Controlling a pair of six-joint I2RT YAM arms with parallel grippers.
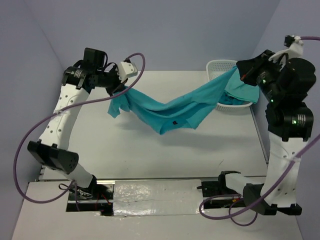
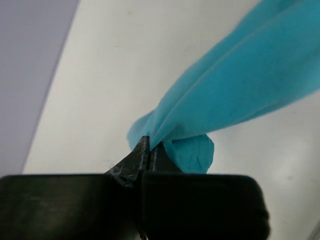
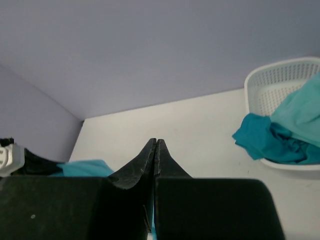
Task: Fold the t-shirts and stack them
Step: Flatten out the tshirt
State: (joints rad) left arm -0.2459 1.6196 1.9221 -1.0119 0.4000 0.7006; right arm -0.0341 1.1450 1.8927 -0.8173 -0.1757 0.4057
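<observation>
Slippage threatens: left gripper (image 2: 149, 146) and right gripper (image 1: 241, 75) each pinch only an edge of the sagging t-shirt (image 1: 175, 112); its tail may snag the basket (image 1: 216, 65).

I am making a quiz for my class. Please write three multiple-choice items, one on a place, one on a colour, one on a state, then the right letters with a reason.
1. Where on the table does the white basket stand? A) near left B) centre C) far right
2. What colour is the held t-shirt? A) teal B) red C) white
3. How is this t-shirt now? A) folded flat B) hanging between the two arms C) inside the basket

C: it sits at the far right edge. A: the cloth is teal. B: the left gripper and right gripper pinch its ends in shut jaws.
</observation>
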